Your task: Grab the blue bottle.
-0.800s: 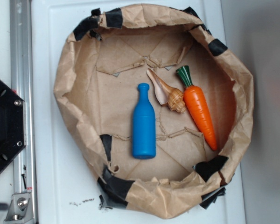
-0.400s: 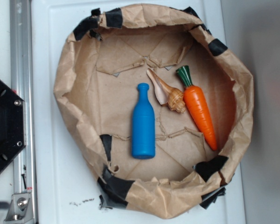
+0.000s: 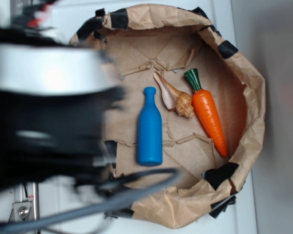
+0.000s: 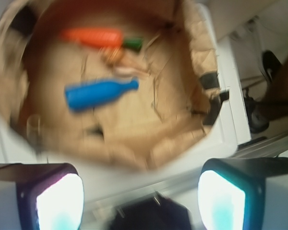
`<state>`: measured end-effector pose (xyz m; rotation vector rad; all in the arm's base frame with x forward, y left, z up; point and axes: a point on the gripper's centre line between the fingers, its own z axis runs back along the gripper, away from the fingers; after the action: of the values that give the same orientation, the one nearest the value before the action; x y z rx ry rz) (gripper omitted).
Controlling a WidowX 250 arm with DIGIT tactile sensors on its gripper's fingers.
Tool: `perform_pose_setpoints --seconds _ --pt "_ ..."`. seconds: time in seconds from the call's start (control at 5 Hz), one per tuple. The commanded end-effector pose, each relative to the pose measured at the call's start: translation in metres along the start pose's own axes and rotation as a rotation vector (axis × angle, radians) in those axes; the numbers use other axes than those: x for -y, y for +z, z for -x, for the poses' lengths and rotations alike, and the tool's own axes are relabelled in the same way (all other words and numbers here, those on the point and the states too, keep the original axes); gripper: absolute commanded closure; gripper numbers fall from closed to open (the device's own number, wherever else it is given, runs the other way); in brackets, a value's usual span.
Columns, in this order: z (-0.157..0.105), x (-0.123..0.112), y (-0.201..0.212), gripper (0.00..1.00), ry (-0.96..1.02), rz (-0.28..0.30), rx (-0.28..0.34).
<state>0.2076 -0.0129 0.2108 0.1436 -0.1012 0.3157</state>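
Where the arm (image 3: 44, 122) fills the exterior view's left side, it is a dark, blurred mass hiding the bowl's (image 3: 254, 97) left rim. Wrist view: smeared throughout; the two fingers (image 4: 50, 201) show, at the bottom corners, spread wide with nothing between. Gripper (image 4: 139, 201): above the bowl's edge, apart from all contents. Bottle (image 3: 150, 127): solid bright blue, cylindrical, narrow neck with flared lip; lies flat mid-bowl, just beside a shell (image 3: 176, 97) and near a carrot (image 3: 207, 113).
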Motion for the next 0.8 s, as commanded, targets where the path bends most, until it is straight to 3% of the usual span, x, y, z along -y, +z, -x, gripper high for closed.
perform_pose_setpoints --seconds 0.0,0.2,0.4,0.6 --pt "-0.040 0.005 -0.082 0.00 0.570 0.132 0.005" --pt "-0.017 0.025 -0.128 0.00 0.694 0.130 -0.097" --pt "0.005 0.042 -0.153 0.00 0.699 0.154 -0.137" --pt "0.006 0.060 -0.164 0.00 0.602 0.167 -0.099"
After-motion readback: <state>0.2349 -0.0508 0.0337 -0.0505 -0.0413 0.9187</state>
